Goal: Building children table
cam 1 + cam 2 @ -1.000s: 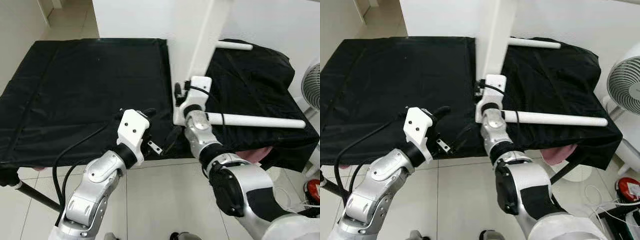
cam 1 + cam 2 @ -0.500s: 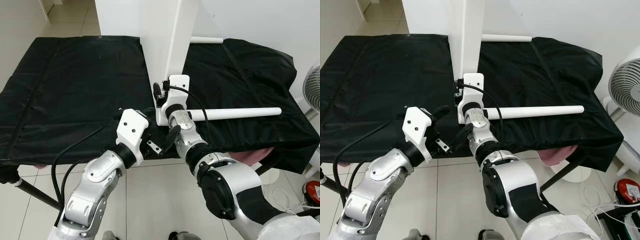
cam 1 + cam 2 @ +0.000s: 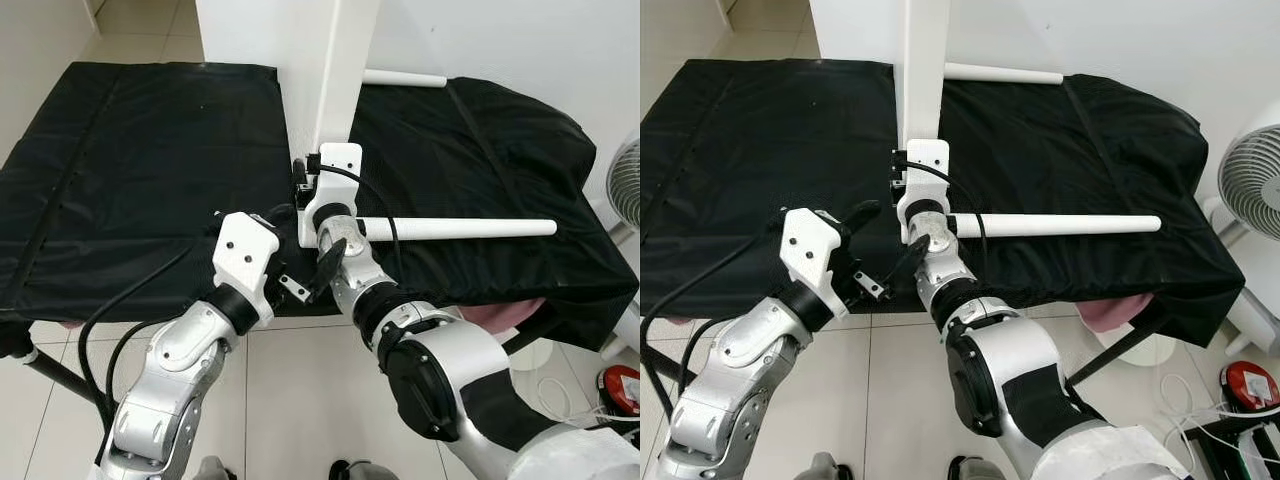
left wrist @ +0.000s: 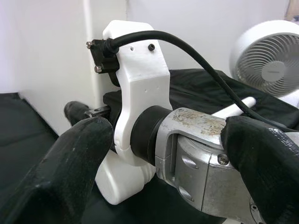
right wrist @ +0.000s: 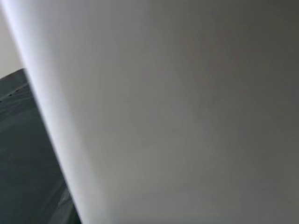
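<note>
My right hand (image 3: 303,190) is up against the near lower corner of the white tabletop (image 3: 330,70), which stands on edge on the black-draped counter (image 3: 130,160). I take it I am there to steady the panel upright so the legs can be reached; whether my fingers are closed on the edge I cannot tell, since the white wrist housing hides them from above, and my right wrist camera sees nothing but the flat white face of the panel pressed close, with a sliver of black cloth beside it.

My left hand (image 3: 290,262) sits just beside my right wrist, low at the counter's near edge. Its two black fingers (image 4: 70,168) are spread wide and straddle my own right forearm, holding nothing. I judge it waits there as a spare support, close enough to catch the panel or take over the hold.

Outward from the hands, one white leg (image 3: 455,229) runs from the panel's base, right beside my right wrist, sideways across the cloth toward the counter's right edge. It lies level, which suggests it is already fixed to the panel's underside. A second white leg (image 3: 405,78) juts out the same way from the panel's far end. A fan (image 3: 1252,170) stands off to the right of the counter, well clear of the work.
</note>
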Tool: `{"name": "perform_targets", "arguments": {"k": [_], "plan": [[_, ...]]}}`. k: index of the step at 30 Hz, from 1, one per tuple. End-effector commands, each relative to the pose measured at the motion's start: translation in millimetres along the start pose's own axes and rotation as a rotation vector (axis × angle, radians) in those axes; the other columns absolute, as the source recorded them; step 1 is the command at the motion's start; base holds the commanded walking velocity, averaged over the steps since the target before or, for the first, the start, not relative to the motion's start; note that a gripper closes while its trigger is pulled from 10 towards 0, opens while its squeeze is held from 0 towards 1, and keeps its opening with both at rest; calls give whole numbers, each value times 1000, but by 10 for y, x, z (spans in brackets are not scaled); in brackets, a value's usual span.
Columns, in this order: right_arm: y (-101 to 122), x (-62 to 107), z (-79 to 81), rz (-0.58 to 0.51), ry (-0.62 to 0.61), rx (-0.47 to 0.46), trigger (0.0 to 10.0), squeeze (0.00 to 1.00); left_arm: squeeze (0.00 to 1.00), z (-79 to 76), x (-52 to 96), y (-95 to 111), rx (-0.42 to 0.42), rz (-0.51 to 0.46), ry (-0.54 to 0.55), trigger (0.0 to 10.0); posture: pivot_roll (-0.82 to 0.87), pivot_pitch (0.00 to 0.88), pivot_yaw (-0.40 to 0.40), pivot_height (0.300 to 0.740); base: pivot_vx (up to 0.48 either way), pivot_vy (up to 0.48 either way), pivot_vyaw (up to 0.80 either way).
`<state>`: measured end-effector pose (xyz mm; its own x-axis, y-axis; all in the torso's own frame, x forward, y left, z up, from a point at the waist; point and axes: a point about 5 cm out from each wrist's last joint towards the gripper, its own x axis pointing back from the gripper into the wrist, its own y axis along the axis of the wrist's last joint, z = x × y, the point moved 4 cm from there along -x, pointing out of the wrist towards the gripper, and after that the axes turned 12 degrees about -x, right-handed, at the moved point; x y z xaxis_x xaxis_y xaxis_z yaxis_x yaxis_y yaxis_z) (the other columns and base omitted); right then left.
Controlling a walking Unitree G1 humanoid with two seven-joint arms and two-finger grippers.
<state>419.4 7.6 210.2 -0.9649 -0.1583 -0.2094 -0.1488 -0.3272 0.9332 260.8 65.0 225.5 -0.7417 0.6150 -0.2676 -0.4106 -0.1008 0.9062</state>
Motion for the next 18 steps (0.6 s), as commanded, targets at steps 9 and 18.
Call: {"name": "perform_targets", "arguments": {"k": [9,18], "plan": [[-96,182,729,-1,180,15,10000,1000,0,-200,-6,-13,80,33,-109,10000,140,94,-75,740,0,0,0],[-155,227,693,-12,176,54,10000,0,0,-233,46,-9,64,53,-178,10000,129,90,-67,740,0,0,0]]}}
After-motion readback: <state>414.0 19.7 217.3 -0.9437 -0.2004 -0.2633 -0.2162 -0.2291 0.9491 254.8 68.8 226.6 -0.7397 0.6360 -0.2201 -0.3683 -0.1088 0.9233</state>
